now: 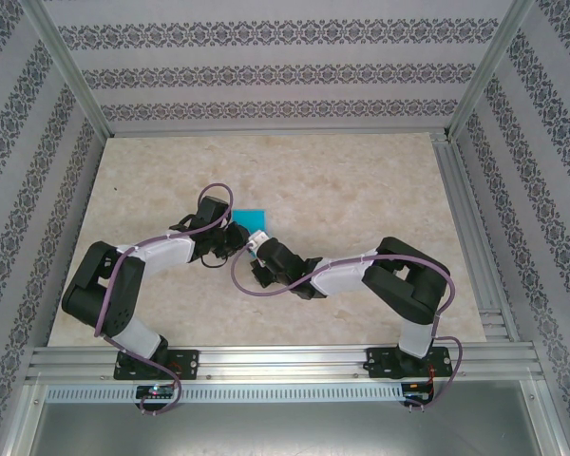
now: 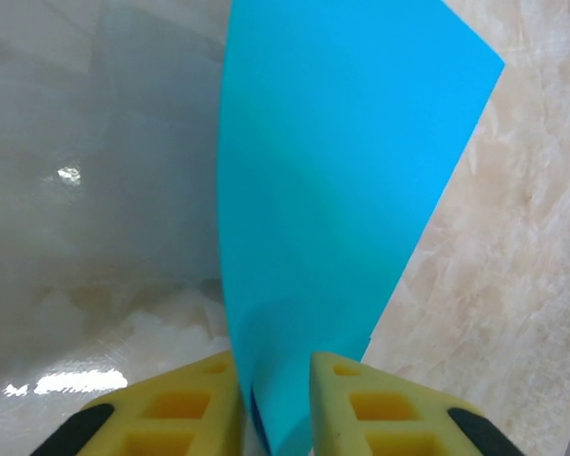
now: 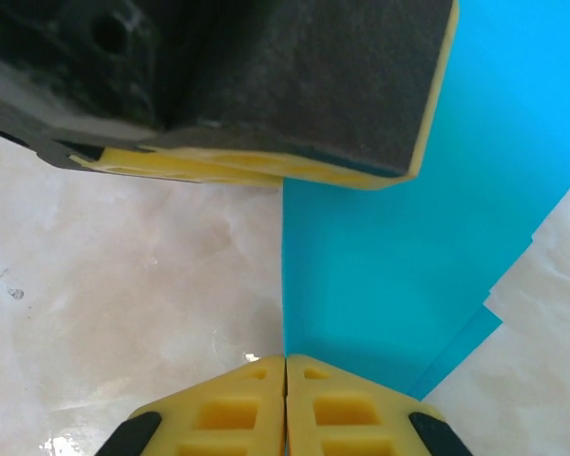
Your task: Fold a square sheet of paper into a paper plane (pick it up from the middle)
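The square sheet of paper [image 1: 252, 215] is turquoise and lies folded at the table's middle, with both grippers at its near edge. My left gripper [image 1: 234, 231] straddles it. In the left wrist view the sheet [image 2: 332, 190] rises as a bent fold between the yellow fingers [image 2: 361, 394], and the left gripper [image 2: 274, 366] has its jaws apart. My right gripper [image 3: 285, 359] has its jaws pressed together on the paper's [image 3: 389, 275] straight left edge, which runs into the seam. A second layer [image 3: 461, 347] peeks out beneath. The left gripper's dark finger [image 3: 266, 85] hangs just beyond.
The beige marbled table [image 1: 361, 190] stretches out on all sides of the paper. Aluminium rails [image 1: 475, 237] border the right and near edges, and patterned walls [image 1: 266, 76] stand behind. The two arms nearly touch above the sheet.
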Controlling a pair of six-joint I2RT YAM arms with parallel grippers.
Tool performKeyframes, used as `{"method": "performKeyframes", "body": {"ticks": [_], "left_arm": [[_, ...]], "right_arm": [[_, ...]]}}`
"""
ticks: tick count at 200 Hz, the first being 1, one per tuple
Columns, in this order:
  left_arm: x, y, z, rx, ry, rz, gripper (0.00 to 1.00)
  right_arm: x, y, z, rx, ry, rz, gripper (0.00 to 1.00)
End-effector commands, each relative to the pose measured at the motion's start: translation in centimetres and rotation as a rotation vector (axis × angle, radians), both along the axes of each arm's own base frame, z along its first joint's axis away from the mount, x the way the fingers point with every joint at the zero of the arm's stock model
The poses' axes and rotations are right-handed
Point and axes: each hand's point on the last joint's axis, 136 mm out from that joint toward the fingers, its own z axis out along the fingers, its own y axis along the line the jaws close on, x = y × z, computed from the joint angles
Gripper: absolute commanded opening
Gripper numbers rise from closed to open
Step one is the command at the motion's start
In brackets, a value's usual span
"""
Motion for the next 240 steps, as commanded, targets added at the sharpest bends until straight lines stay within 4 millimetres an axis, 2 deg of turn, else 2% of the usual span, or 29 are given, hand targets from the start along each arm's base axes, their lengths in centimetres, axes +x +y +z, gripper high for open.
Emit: {"method": "performKeyframes", "body": {"ticks": [1,40,102,142,164,208,240], "left_arm": [[0.5,0.2,0.3,0.01,0.003,-0.02,0.28],[0.5,0.2,0.1,0.005,0.009,-0.052,0.28],[0.8,-0.3,0.5,-0.014,0.009,-0.078,0.1],[0.7,-0.5,0.9,-0.025,0.012,-0.079,0.08],[0.6,-0.6,1.1,-0.032,0.016,-0.08,0.08],[0.6,-0.7,1.1,-0.041,0.02,-0.075,0.08],[0.7,-0.7,1.3,-0.046,0.019,-0.071,0.09]], "right_arm": [[0.0,-0.2,0.8,0.05,-0.005,0.025,0.07],[0.0,-0.6,1.5,0.11,0.014,0.045,0.07],[0.1,-0.7,1.8,0.113,0.011,0.067,0.16],[1.0,-0.7,2.1,0.058,-0.052,0.051,0.35],[1.4,-0.5,2.1,0.009,-0.099,0.056,0.41],[2.1,0.9,1.6,-0.032,-0.138,0.081,0.42],[2.1,1.4,0.8,-0.033,-0.132,0.088,0.39]]}}
